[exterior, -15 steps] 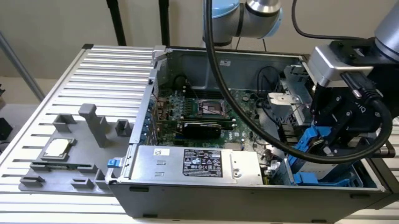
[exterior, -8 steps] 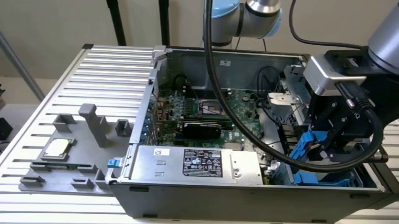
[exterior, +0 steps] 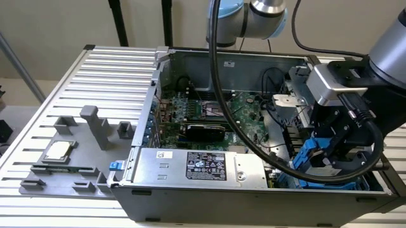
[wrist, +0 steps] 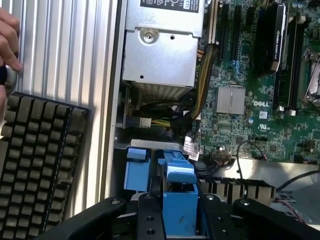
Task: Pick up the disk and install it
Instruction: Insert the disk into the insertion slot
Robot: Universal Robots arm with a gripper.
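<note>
Wrist view: the gripper (wrist: 179, 196) has its two black fingers (wrist: 150, 212) set against either side of the blue carrier bracket of the disk (wrist: 179, 215), so it is clamped on it (the drive's metal body is hidden behind the plastic). The disk stands on edge just beside the blue drive cage (wrist: 136, 170), below the power supply (wrist: 160, 50) and next to the motherboard (wrist: 260, 100). A keyboard (wrist: 40, 165) lies outside the case, with a person's hand (wrist: 7, 45) at its far end. In the exterior view the gripper (exterior: 337, 152) hangs inside the open computer case (exterior: 190, 204), at its front corner on the exterior view's right, on a ribbed table (exterior: 114, 71).
</note>
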